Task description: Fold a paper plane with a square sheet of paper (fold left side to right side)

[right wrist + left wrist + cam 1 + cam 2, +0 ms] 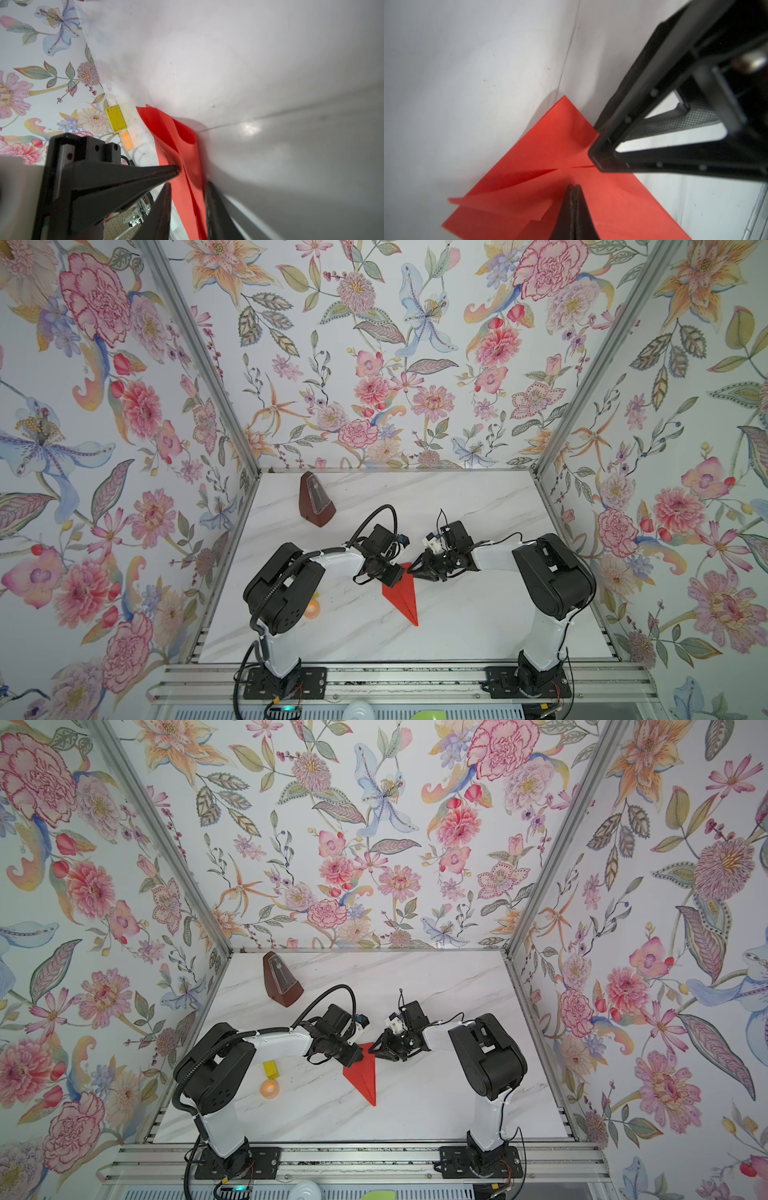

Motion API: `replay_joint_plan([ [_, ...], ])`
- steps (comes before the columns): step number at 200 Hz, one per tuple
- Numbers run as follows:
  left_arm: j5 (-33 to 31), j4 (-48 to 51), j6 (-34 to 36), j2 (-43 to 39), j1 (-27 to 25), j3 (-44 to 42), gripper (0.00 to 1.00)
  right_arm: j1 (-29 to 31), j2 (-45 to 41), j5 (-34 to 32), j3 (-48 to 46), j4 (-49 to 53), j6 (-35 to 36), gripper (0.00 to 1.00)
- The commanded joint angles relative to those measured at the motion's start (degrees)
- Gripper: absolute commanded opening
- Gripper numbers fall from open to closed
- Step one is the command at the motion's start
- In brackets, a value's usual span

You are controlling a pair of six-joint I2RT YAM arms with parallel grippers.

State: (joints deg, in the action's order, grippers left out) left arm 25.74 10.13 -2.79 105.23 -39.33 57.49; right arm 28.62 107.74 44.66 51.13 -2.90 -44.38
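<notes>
The square sheet of paper (402,598) (365,1078) is bright red and creased to a narrow pointed shape. It lies mid-table with its point towards the front edge. My left gripper (395,581) (353,1058) (574,186) is shut and empty, with its tips pressing down on the paper's wide far end (550,145). From the right, my right gripper (411,570) (371,1048) (188,186) reaches the paper's far right corner. Its jaws stand a little apart, with a raised flap of the paper (176,135) between them. The left gripper's tip (176,169) sits just beside them.
A dark brown metronome (316,499) (282,979) stands at the back left. A small yellow block (271,1069) (116,118) and an orange tape roll (269,1088) lie by the left arm. Floral walls close in three sides.
</notes>
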Motion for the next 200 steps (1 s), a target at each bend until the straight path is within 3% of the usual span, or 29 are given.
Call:
replay_joint_plan([
  [1, -0.78, 0.97, -0.01, 1.01, -0.43, -1.77, 0.03, 1.3, -0.3, 0.27, -2.3, 1.07, -0.04, 0.29],
  [44, -0.7, 0.59, -0.54, 0.86, -0.4, -1.95, 0.03, 2.04, -1.43, -0.24, -3.33, 1.65, 0.07, 0.24],
  [112, -1.41, -1.38, -2.42, -3.23, -0.31, -3.03, 0.04, 2.49, -4.6, -1.74, -3.63, 2.71, -1.21, 0.0],
  [133, -3.41, -1.5, -2.87, -6.47, -0.18, -3.18, 0.06, 2.49, -6.82, -3.46, -2.43, 5.63, -0.91, 0.0],
  [157, -6.4, -1.91, -3.64, -11.91, 0.52, -4.28, 0.11, 2.39, -10.25, -9.02, 0.71, 15.08, 2.27, 0.0],
  [200, -12.19, -4.34, -5.56, -26.17, 2.7, -8.18, 0.18, 2.49, -15.52, -31.19, 14.03, 43.34, 10.13, 0.0],
])
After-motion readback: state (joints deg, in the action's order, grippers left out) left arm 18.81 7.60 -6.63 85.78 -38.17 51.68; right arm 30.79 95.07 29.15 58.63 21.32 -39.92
